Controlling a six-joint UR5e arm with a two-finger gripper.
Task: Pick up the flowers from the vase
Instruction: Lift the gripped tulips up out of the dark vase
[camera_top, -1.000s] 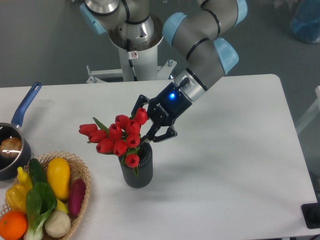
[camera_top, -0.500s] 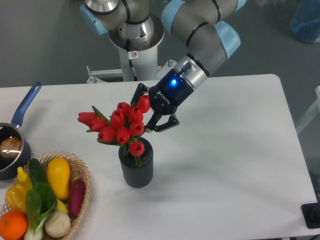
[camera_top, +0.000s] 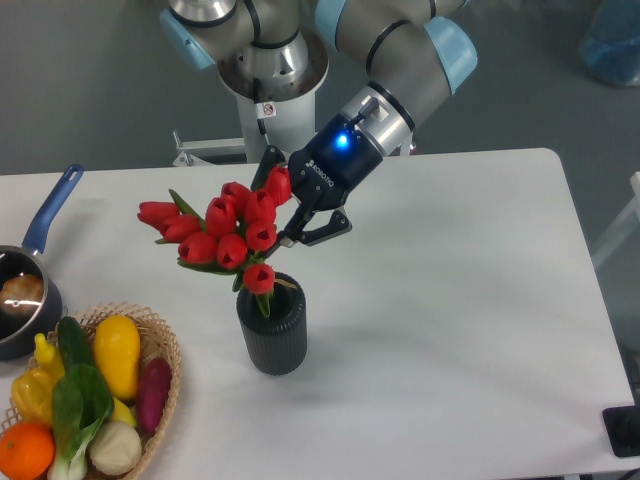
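Observation:
The flowers (camera_top: 220, 232), a bunch of red tulips with green leaves, lean to the left with their stems still in the vase (camera_top: 271, 330), their lowest bloom at its mouth. My gripper (camera_top: 285, 215) is shut on the right side of the bunch, its black fingers partly hidden behind the blooms. The vase is a small dark grey ribbed cylinder standing upright on the white table (camera_top: 450, 300), directly below the bunch. The stems are mostly hidden by the blooms and leaves.
A wicker basket (camera_top: 165, 365) of vegetables and fruit sits at the front left corner. A dark saucepan (camera_top: 25, 300) with a blue handle stands at the left edge. The robot base (camera_top: 270, 90) rises behind the table.
The gripper has lifted up and a little to the left with the tulips in it. The bunch has risen partly out of the vase, which has stayed in place.

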